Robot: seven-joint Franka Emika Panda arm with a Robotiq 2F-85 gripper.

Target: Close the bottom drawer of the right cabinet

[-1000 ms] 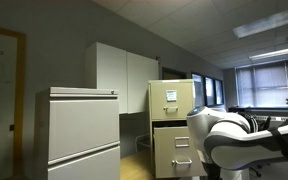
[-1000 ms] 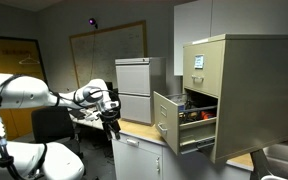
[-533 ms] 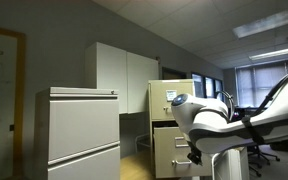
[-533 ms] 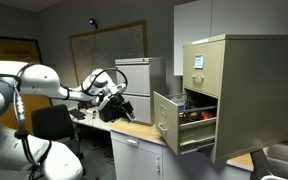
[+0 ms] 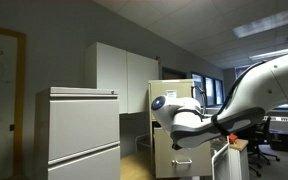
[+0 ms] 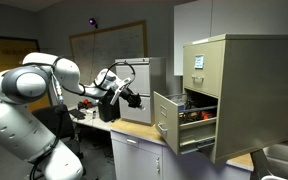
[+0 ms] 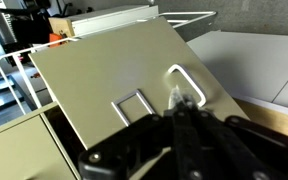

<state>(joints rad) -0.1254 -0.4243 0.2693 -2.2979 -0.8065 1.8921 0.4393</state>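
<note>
The right cabinet (image 6: pixel 239 85) (image 5: pixel 172 97) is tall and beige. Its bottom drawer (image 6: pixel 166 122) stands pulled out, with loose items showing inside. The wrist view looks onto the beige drawer front (image 7: pixel 104 70) with its silver handle (image 7: pixel 187 82) and label holder (image 7: pixel 134 103). My gripper (image 7: pixel 176 98) is shut with nothing between its fingers, its tips just short of the handle. In an exterior view the gripper (image 6: pixel 136 98) hangs left of the drawer front, a short gap apart. In an exterior view my arm (image 5: pixel 184 118) covers the upper part of the drawer.
A wider pale grey cabinet (image 5: pixel 79 130) (image 6: pixel 134 78) stands beside the beige one on a wooden counter (image 6: pixel 134 128). White wall cupboards (image 5: pixel 119 75) (image 6: pixel 199 25) hang above. A whiteboard (image 6: pixel 109 45) and an office chair (image 6: pixel 49 125) are behind the arm.
The arm has swung across toward the open drawer's front. The jaws have gone from open to shut.
</note>
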